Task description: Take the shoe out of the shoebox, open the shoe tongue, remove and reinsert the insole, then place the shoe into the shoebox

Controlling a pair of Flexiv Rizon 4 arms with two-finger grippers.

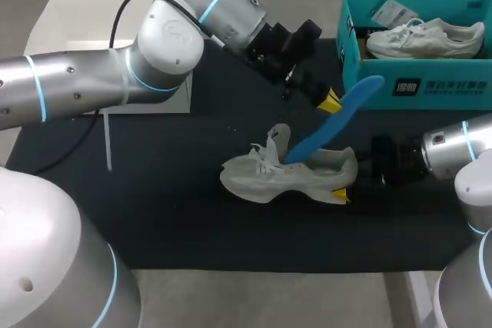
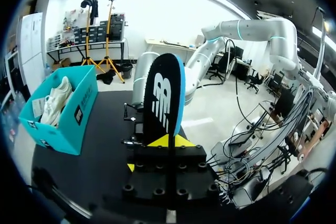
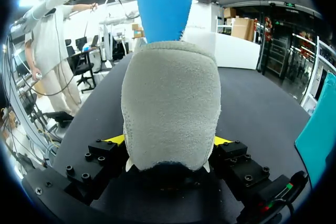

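Shoe: pale grey suede-and-mesh trainer (image 1: 284,178), white laces; at the middle of the black table mat (image 1: 154,213)
Insole: blue foam insole (image 1: 338,124), black underside; one end inside the shoe
Left gripper (image 1: 329,101): clamped on the insole's raised end
Right gripper (image 1: 350,176): grasping the shoe's heel
Count: two shoes, one being a white trainer (image 1: 427,38) in the teal cardboard shoebox (image 1: 430,86); one insole; one shoebox

A dark counter (image 1: 177,213) carries a grey shoe (image 1: 292,178), resting on its sole near the middle. Behind the shoe and to its right stands a teal shoebox (image 1: 415,86); well apart, to the shoe's rear left, stands an open white box (image 1: 77,28)
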